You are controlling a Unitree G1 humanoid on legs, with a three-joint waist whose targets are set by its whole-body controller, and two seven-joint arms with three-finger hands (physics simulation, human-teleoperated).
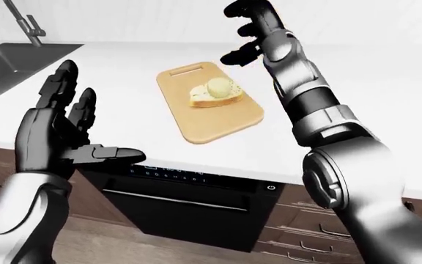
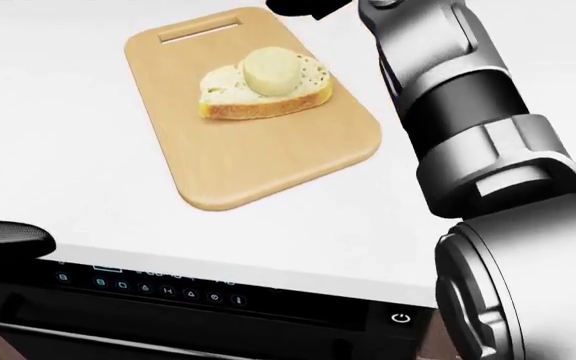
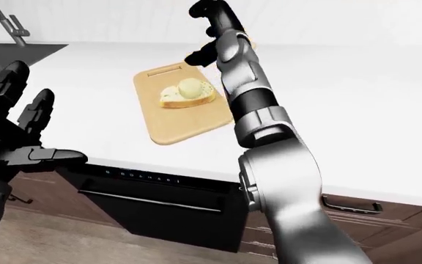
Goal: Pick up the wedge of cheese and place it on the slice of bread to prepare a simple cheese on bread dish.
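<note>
The head view shows the cheese [image 2: 273,72] resting on the bread [image 2: 258,90], on the cutting board [image 2: 268,157]; only the eye views show both hands whole. The right hand [image 1: 251,30] hangs above the board's top edge, fingers loosely spread, empty. The left hand [image 1: 60,129] is raised, open, empty, off the desk [image 1: 387,99]. A sink [image 1: 9,66] lies at left.

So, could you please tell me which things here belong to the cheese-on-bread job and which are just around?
Job: cheese, resting on the bread; right hand, open above.
Around: cutting board, sink, faucet, oven, left hand.
</note>
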